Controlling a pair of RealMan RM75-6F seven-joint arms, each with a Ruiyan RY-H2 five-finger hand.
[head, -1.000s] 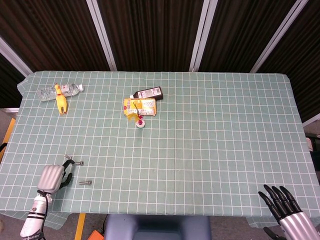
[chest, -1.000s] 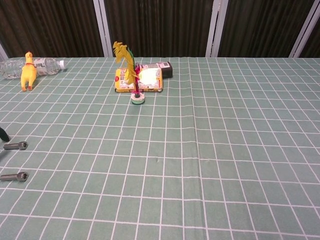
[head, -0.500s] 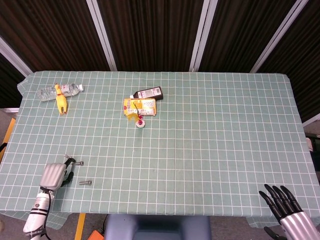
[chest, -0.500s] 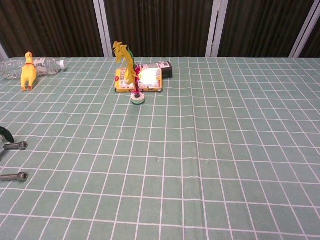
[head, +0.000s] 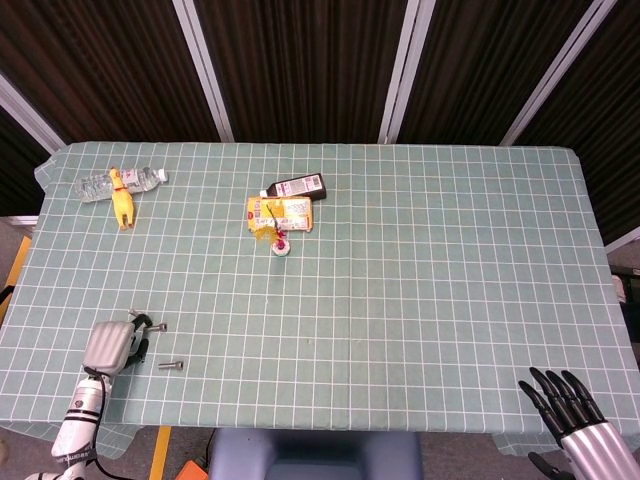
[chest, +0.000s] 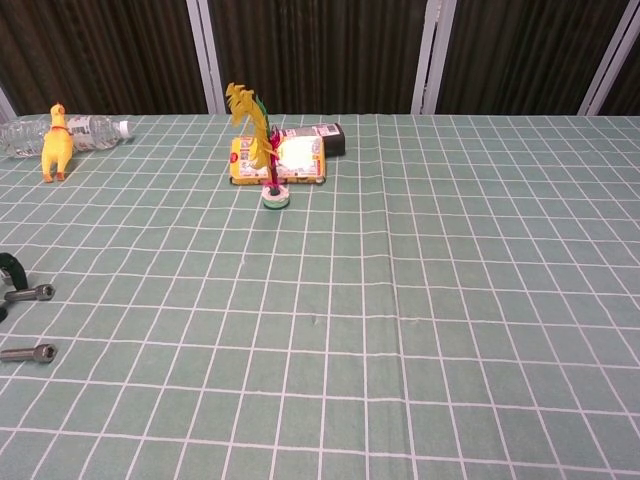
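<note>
Where table edge nears, left hand, bolts

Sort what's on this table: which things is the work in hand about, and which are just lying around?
In hand:
left hand, at the near left corner
three bolts: upper two at its fingertips, lower bolt beside it

Lying about:
water bottle
yellow rubber chicken
dark bottle
yellow packet
feather shuttlecock
right hand, fingers spread, holding nothing
</note>
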